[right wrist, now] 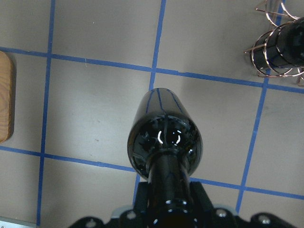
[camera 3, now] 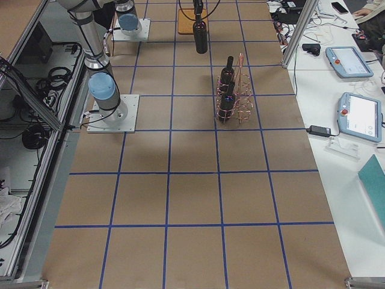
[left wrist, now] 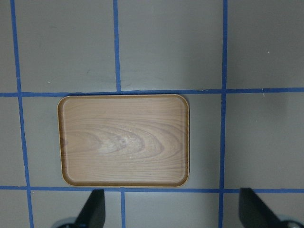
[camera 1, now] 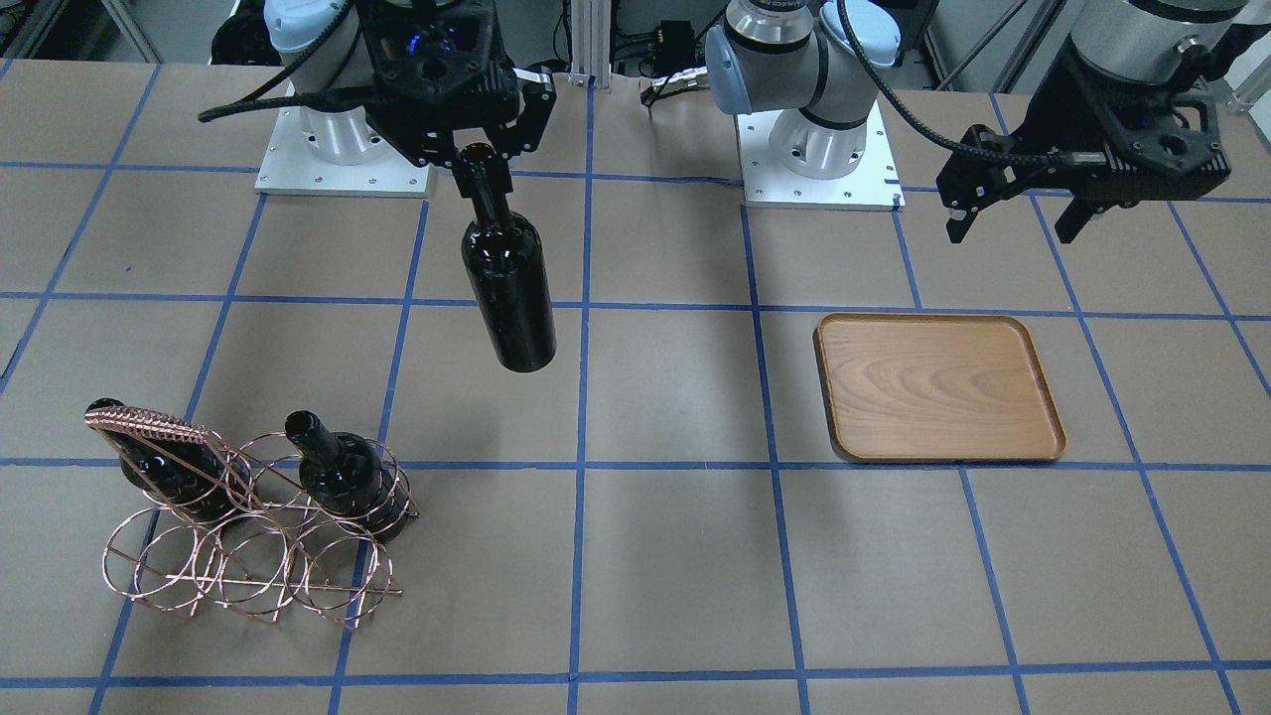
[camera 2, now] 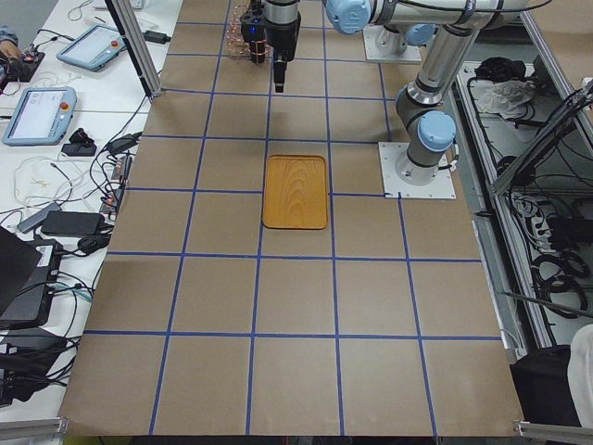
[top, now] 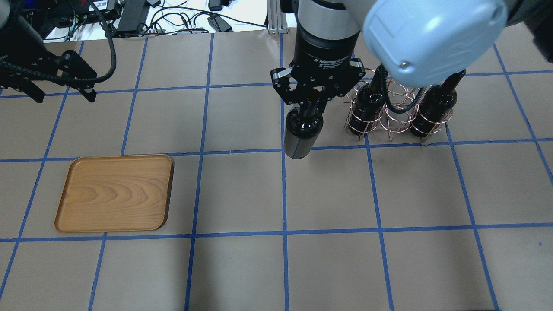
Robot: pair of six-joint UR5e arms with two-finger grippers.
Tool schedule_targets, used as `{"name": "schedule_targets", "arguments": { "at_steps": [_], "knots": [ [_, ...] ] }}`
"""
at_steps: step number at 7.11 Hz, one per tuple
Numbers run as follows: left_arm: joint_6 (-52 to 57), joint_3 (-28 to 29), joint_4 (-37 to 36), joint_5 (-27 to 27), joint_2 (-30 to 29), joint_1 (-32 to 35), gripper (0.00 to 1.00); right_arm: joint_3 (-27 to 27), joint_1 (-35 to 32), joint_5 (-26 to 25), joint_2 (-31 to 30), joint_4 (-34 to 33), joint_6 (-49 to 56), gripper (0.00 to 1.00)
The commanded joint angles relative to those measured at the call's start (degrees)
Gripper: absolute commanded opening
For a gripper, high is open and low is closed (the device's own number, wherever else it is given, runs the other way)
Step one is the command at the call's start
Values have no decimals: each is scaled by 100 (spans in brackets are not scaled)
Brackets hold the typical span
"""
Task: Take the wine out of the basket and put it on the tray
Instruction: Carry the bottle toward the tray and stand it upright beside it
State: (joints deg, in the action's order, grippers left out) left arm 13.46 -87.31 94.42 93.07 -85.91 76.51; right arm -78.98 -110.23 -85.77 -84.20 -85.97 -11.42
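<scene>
The right gripper (camera 1: pixel 484 157) is pinching the wine (camera 1: pixel 508 298) by its narrow neck just under the mouth. The bottle is hanging clear of the table (camera 1: pixel 675 556) in the upper middle of the front-facing view, leaning slightly, with all its heavy body below the jaws. The hold is probably the main weak point: the glass is glossy and the contact patch is small, so a quick sideways move could be setting the body swaying and working the neck down through the fingers. The tray (camera 1: pixel 938 387) is lying bare at the centre right of that view, well apart from the bottle, so a long carry is waiting. The low raised rim is another hazard, since a base landing half on it, or a bottle released while leaning, would likely be tipping over and rolling. The left gripper (camera 1: pixel 1011 230) is hovering at the upper right with its fingers spread wide and nothing between them (its wrist camera is looking straight down on the tray), so the two arms may be crowding each other if the right one comes across high. The basket (camera 1: pixel 248 556) at the lower left, holding two other bottles (camera 1: pixel 343 477), is looking far enough away to be safe
</scene>
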Motion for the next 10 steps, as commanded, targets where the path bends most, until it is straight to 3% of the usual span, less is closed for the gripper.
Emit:
{"name": "schedule_targets", "arguments": {
  "at_steps": [1,6,10],
  "knots": [
    [17,-14,85,0,39,-66,100,-12,-566,34,306,-261,-603,0],
    [8,-58,112,0,65,-66,100,-56,-1789,-72,1044,-963,-1967,0],
    [-1,-85,112,0,74,-57,100,-125,-2020,-54,1406,-1352,-2276,0]
  ]
}}
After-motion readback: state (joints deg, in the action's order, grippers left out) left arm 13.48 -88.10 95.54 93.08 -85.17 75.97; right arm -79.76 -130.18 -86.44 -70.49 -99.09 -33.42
